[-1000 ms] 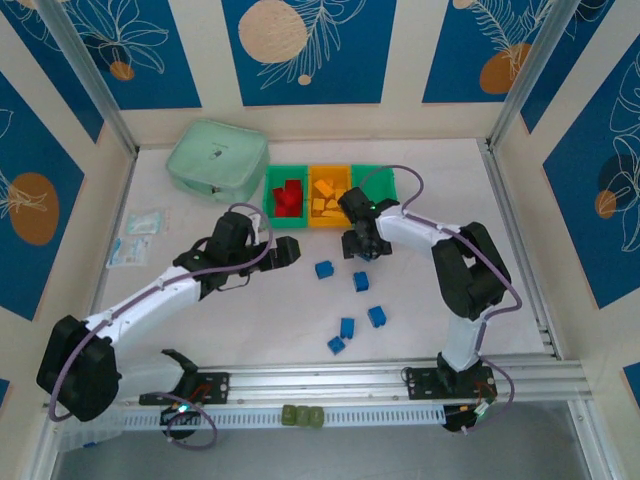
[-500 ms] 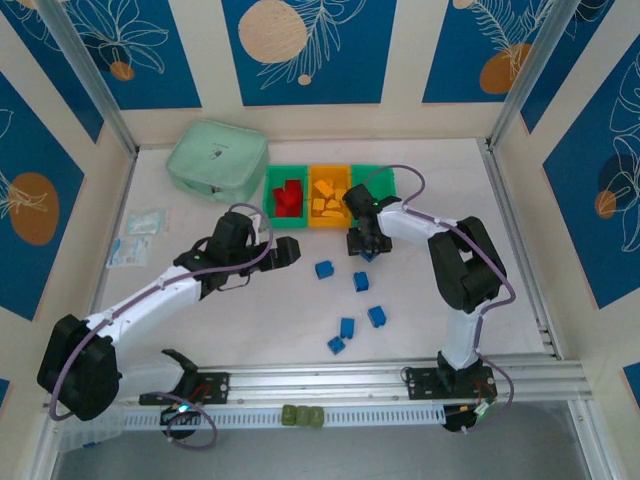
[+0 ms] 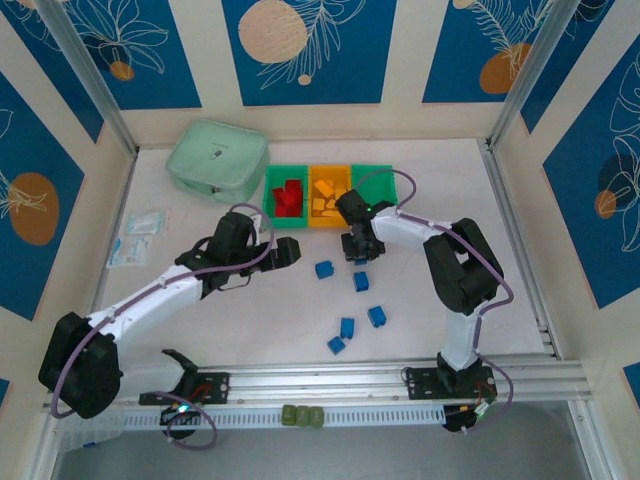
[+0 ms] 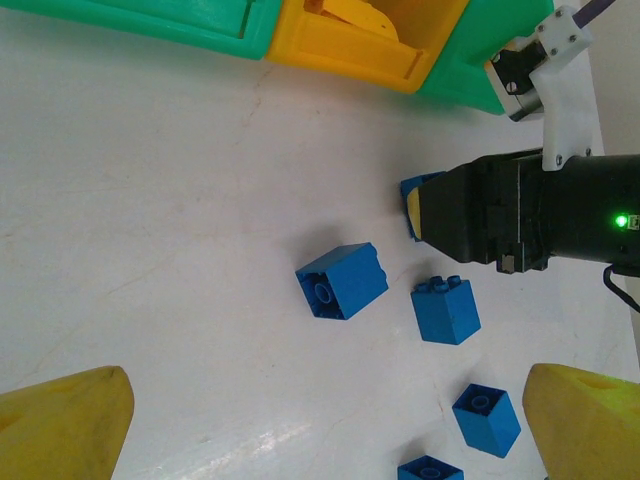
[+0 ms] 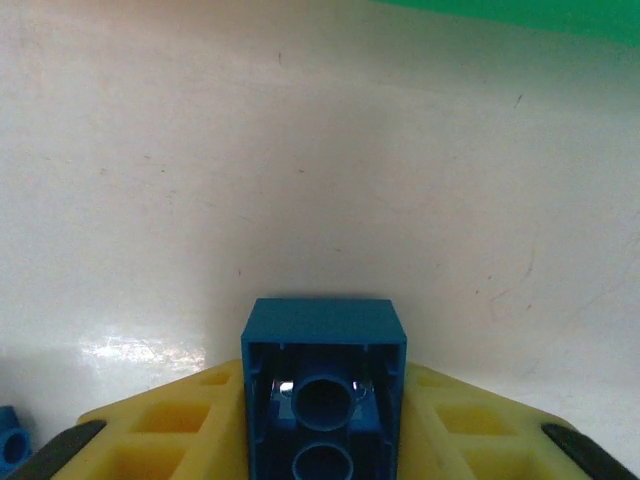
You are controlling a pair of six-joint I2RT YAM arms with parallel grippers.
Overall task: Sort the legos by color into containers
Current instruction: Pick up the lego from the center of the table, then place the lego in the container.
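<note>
The right pincer [image 5: 323,425] grips one blue lego [image 5: 323,340] near the containers [image 3: 270,195]. The left pincer [image 4: 322,425] gapes wide. Print on the mint pouch [image 3: 217,160] is too small to read.

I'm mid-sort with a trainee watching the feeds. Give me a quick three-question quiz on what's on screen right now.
1. True or false: the right end effector is closed on a blue brick.
2. Which colour of bricks lies in the orange bin? A) red B) orange-yellow C) blue
3. In the top view, how many loose blue bricks lie on the table, not counting the gripped one?

Key: 1 true; 2 B; 3 five.
</note>
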